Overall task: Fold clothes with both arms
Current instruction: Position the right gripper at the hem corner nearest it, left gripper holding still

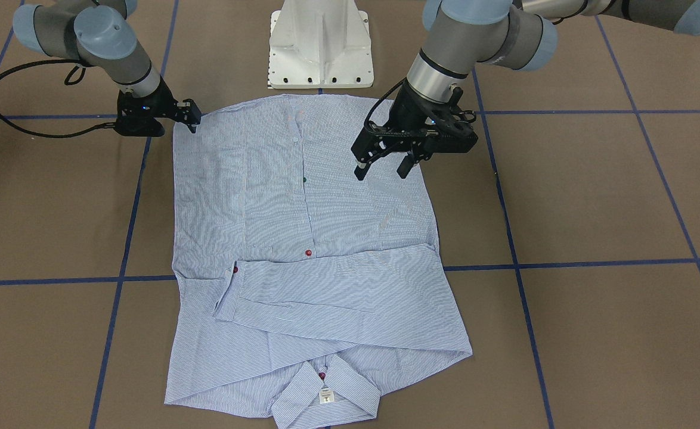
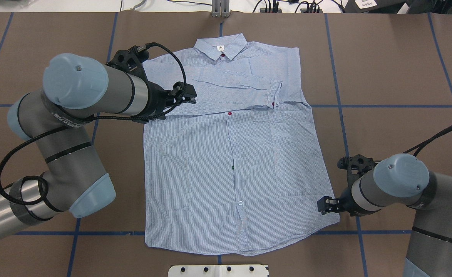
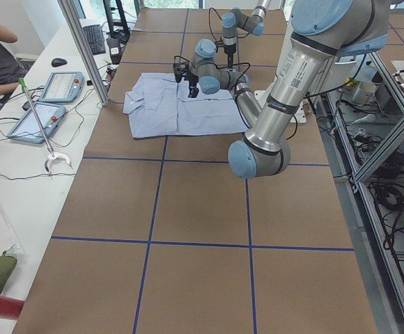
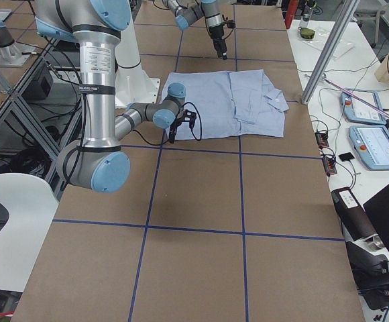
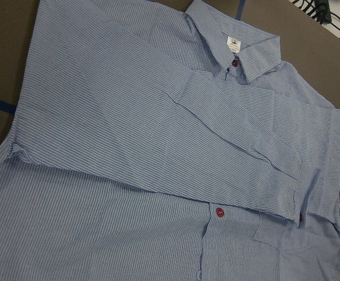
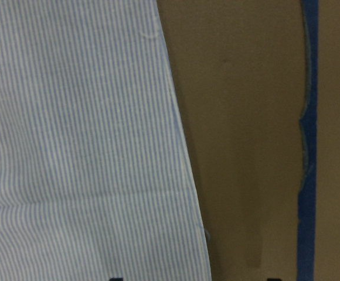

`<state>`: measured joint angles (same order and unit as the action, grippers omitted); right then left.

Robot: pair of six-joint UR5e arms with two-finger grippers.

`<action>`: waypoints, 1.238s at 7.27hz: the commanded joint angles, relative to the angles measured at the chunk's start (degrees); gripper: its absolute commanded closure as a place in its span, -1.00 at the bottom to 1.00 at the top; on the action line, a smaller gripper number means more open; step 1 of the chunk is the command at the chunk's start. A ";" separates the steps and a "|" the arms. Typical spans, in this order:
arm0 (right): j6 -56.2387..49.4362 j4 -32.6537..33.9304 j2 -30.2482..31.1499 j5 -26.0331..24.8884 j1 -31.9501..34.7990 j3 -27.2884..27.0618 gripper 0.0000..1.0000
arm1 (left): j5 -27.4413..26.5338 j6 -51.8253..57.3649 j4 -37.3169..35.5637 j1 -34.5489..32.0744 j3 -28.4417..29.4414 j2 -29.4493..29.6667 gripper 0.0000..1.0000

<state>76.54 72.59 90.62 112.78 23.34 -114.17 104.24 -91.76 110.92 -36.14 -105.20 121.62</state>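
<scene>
The light blue-and-white finely striped long-sleeved button-up shirt [image 2: 230,165] lies flat and front-up in the middle of the brown table with blue tape lines [image 2: 384,77], collar away from the robot and a sleeve folded across the chest. The left arm's black two-finger gripper [image 1: 381,173] hangs over the shirt near its edge, jaws wide apart and empty. The right arm's black two-finger gripper [image 1: 194,122] sits low at the hem corner, fingers spread, with the shirt's side edge between them.
</scene>
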 commanded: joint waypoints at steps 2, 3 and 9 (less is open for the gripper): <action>0.01 0.00 0.00 0.07 -0.67 0.17 -0.14 | 0.00 0.00 0.00 0.02 0.00 -0.33 -1.00; 0.01 0.00 -0.18 0.07 -1.02 0.17 -0.06 | 0.00 0.00 0.00 0.02 0.00 -0.42 -1.00; 0.01 0.00 -0.09 0.42 -1.11 0.00 -0.08 | 0.00 0.00 0.00 0.02 0.09 -0.33 -1.00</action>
<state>76.55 72.60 90.52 113.09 22.23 -114.10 104.24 -91.76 110.92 -36.12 -105.14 121.31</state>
